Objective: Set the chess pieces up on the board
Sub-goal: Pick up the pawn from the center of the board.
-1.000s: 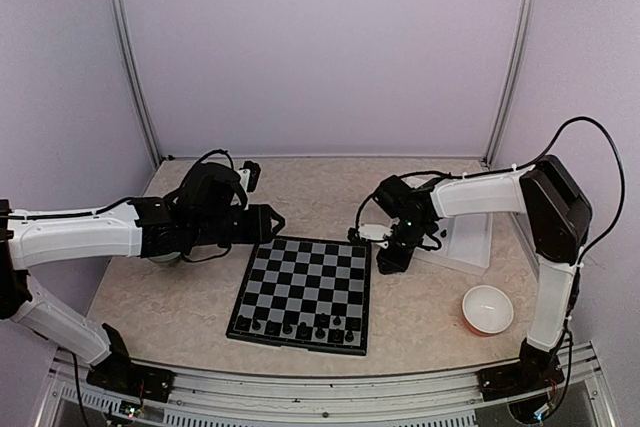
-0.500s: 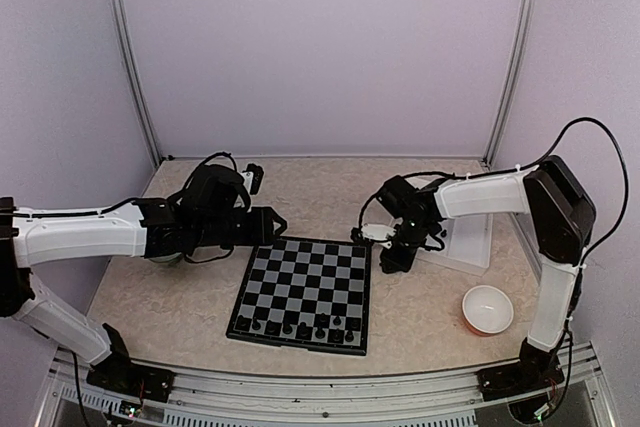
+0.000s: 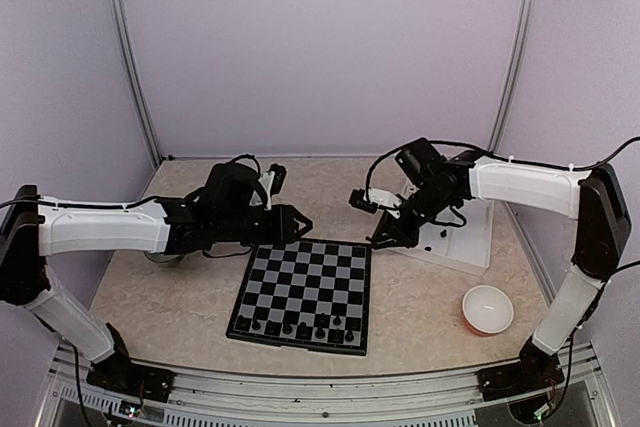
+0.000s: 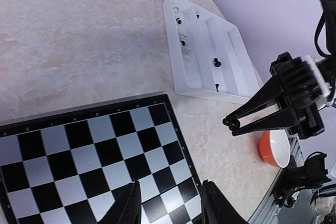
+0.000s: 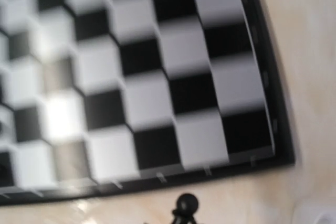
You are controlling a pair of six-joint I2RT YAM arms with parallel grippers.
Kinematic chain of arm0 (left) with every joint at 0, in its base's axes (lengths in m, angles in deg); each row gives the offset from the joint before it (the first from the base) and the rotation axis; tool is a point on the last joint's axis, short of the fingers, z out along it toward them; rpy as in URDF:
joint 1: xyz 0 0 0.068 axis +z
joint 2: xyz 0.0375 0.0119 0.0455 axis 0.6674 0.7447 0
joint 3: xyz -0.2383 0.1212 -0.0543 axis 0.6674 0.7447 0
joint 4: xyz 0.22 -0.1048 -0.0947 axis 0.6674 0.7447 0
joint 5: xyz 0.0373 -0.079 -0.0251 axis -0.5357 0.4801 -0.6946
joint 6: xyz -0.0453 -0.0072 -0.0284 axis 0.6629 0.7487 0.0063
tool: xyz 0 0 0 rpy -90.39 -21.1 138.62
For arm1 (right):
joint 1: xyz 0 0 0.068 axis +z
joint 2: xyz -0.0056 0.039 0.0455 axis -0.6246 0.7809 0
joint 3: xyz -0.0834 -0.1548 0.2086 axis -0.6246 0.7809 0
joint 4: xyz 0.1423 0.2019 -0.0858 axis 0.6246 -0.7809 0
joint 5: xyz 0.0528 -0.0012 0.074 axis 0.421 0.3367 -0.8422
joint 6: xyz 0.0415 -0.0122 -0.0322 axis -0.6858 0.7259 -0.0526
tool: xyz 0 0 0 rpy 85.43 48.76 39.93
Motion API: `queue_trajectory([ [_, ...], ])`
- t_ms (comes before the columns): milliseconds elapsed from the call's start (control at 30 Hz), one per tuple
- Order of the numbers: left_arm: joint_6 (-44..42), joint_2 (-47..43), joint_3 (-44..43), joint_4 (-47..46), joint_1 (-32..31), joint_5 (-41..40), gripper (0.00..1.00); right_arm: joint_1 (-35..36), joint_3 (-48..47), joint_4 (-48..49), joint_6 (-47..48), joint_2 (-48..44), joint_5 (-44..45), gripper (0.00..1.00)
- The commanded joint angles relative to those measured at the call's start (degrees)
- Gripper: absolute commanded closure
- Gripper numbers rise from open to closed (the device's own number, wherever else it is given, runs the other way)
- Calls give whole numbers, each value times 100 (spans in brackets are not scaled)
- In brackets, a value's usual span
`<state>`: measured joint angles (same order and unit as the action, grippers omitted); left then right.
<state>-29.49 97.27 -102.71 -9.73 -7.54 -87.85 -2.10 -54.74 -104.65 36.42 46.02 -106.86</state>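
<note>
The board (image 3: 305,287) lies flat at the table's middle, with several black chess pieces (image 3: 300,328) along its near edge. My right gripper (image 3: 377,241) hovers just beyond the board's far right corner, shut on a small black pawn (image 4: 231,124). That pawn (image 5: 186,204) shows at the bottom of the blurred right wrist view, below the board's border (image 5: 157,174). My left gripper (image 3: 303,222) hangs over the board's far left corner. Its fingers (image 4: 128,203) stand open over the board (image 4: 94,156) with nothing between them.
A white compartment tray (image 3: 458,239) right of the board holds a few loose black pieces (image 4: 215,62). An orange bowl (image 3: 487,309) sits at the near right. Purple walls and metal posts close the back and sides.
The right gripper has closed on the pawn and risen from the table by the tray, the arm swinging up and back. The left arm has reached further right toward the board.
</note>
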Motion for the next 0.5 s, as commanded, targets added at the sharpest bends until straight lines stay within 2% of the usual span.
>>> queue_trajectory([
  [0,341,399,-252,-923,45,962,60,38,-447,-365,190,-178,-1213,88],
  [200,851,781,-267,-1821,41,1954,61,258,-759,-551,280,-165,-1569,88],
  [467,1350,1196,-254,-2509,0,2509,61,471,-878,-626,312,-151,-1626,88],
])
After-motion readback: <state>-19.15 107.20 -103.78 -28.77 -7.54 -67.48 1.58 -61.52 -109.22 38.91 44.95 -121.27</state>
